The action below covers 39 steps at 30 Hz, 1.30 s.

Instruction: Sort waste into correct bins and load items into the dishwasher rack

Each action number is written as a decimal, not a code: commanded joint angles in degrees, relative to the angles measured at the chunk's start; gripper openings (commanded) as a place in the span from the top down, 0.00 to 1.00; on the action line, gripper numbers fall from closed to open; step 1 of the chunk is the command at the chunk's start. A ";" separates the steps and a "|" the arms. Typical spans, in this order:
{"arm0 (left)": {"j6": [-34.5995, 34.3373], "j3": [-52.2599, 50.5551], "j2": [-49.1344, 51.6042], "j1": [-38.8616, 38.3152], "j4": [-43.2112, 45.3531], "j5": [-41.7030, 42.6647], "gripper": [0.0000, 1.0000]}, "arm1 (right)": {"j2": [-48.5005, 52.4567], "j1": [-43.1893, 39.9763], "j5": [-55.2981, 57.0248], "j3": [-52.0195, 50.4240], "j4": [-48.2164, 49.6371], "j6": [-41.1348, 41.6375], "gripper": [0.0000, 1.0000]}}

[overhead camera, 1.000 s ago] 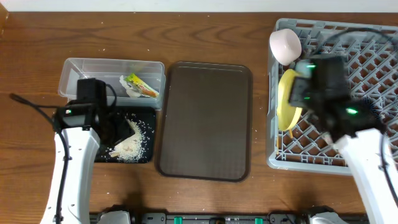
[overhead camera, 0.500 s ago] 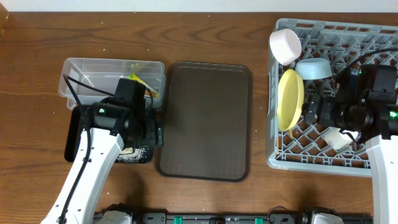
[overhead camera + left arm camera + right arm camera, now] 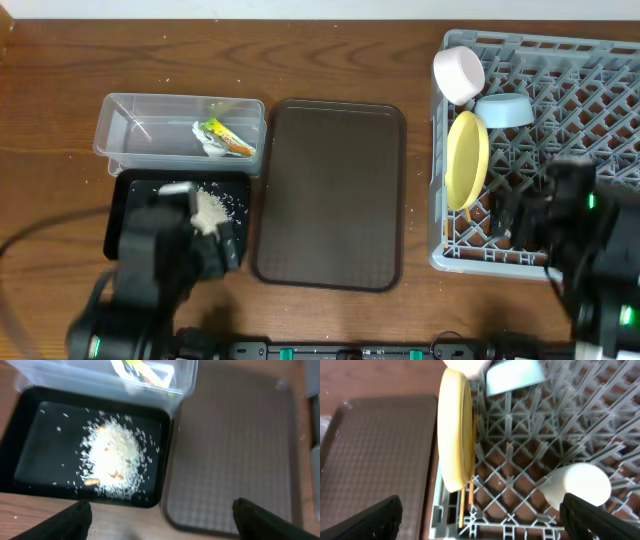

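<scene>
Since the frame of 1 second ago, both arms have been drawn back toward the near edge of the desk [image 3: 330, 60]. The left arm [image 3: 150, 265] has been pulled off the middle of the black tray [image 3: 135, 195]. The right arm [image 3: 585, 235] has been taken away from the middle of the dishwasher rack [image 3: 600, 110], so the light blue bowl [image 3: 503, 110] is now uncovered.

The left tool [image 3: 161, 510] is spread wide, with nothing between its 2 fingers, above the near rim of the black tray. The right tool [image 3: 480, 505] is likewise spread wide and empty, over the near left part of the rack.

The rice crumbs [image 3: 112, 457] are heaped in the middle of the black tray, with loose grains scattered around the heap. The snack wrapper [image 3: 225, 138] is lying in the clear tub [image 3: 125, 125], toward its right end. The tub is set just behind the black tray. The brown serving tray [image 3: 330, 190] is placed between the bins and the rack.

In the rack, the yellow plate [image 3: 467, 158] is stood on edge along the left side. The white bowl [image 3: 458, 73] is tipped at the far left corner, and the light blue bowl is lodged just beside it. The pale cup [image 3: 577, 485] is laid on its side on the lattice near the front. The chopsticks [image 3: 461, 507], only partly visible, are seen below the plate's lower edge.
</scene>
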 commanded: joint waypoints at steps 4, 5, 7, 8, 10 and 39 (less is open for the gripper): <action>-1.62 -1.84 -10.25 -0.11 0.94 -2.75 0.06 | -10.82 -0.26 2.97 -7.39 0.92 -0.72 0.01; -1.62 -1.84 -11.13 -0.11 0.52 -2.75 0.06 | -11.56 -0.26 2.95 -7.78 0.33 -0.70 0.01; -1.62 -1.84 -12.28 -0.11 -0.04 -2.75 0.06 | -12.07 -0.26 2.93 -8.02 -1.42 -0.70 0.01; -1.62 -1.84 -12.52 -0.11 -0.24 -2.75 0.06 | -12.04 -0.26 2.95 -8.02 -2.45 -0.70 0.01; -1.62 -1.84 -12.46 -0.11 -0.39 -2.75 0.06 | -12.04 -0.26 2.95 -8.04 -4.17 -0.70 0.01; -1.62 -1.84 -12.41 -0.11 -0.42 -2.73 0.05 | -12.07 -0.26 2.95 -8.13 -9.11 -0.70 0.01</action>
